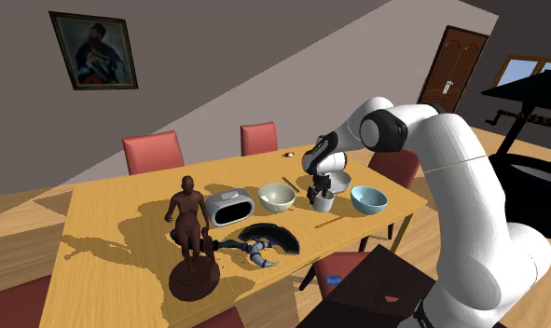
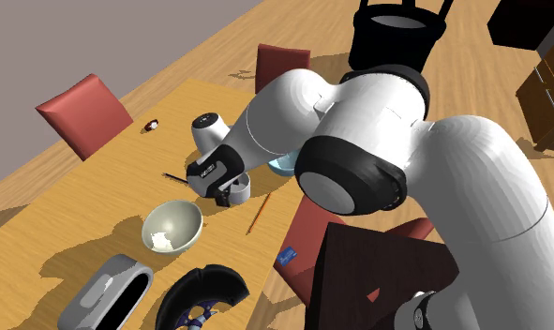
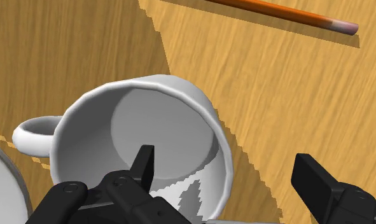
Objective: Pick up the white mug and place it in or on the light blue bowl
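Observation:
The white mug (image 1: 322,198) stands upright on the wooden table (image 1: 124,214), its handle (image 3: 30,135) pointing away from the pencil. My gripper (image 1: 321,189) is down over it and open. In the wrist view one finger (image 3: 144,163) reaches inside the mug (image 3: 148,121) while the other finger (image 3: 313,178) stays outside, well clear of the wall, so the gripper (image 3: 224,162) straddles the rim without clasping it. The light blue bowl (image 1: 368,198) sits just to the shoulder view's right of the mug. In the second exterior view the arm partly hides the bowl (image 2: 282,167) behind the mug (image 2: 237,194).
A cream bowl (image 1: 276,195) sits to the shoulder view's left of the mug, and an orange pencil (image 3: 275,11) lies close by. A grey radio (image 1: 228,207), a brown statue (image 1: 189,233) and a black curved object (image 1: 268,239) stand further left. Red chairs (image 1: 153,149) ring the table.

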Robot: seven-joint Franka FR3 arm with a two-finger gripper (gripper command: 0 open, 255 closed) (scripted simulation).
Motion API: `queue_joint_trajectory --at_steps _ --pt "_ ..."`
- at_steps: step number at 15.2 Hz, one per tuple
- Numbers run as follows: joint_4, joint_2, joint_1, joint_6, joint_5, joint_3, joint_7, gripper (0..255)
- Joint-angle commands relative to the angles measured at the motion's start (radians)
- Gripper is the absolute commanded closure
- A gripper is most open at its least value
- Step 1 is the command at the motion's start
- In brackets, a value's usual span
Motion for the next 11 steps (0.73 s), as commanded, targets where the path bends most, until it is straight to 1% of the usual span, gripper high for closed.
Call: queue_joint_trajectory --at_steps 1,5,6,11 --pt "0.0 0.002 0.0 0.002 0.0 0.0 0.0 0" --pt "0.0 0.001 0.0 0.002 0.0 0.0 0.0 0" --pt "0.0 0.001 0.0 0.002 0.0 0.0 0.0 255" --pt "0.0 0.002 0.0 0.002 0.0 0.0 0.0 255"
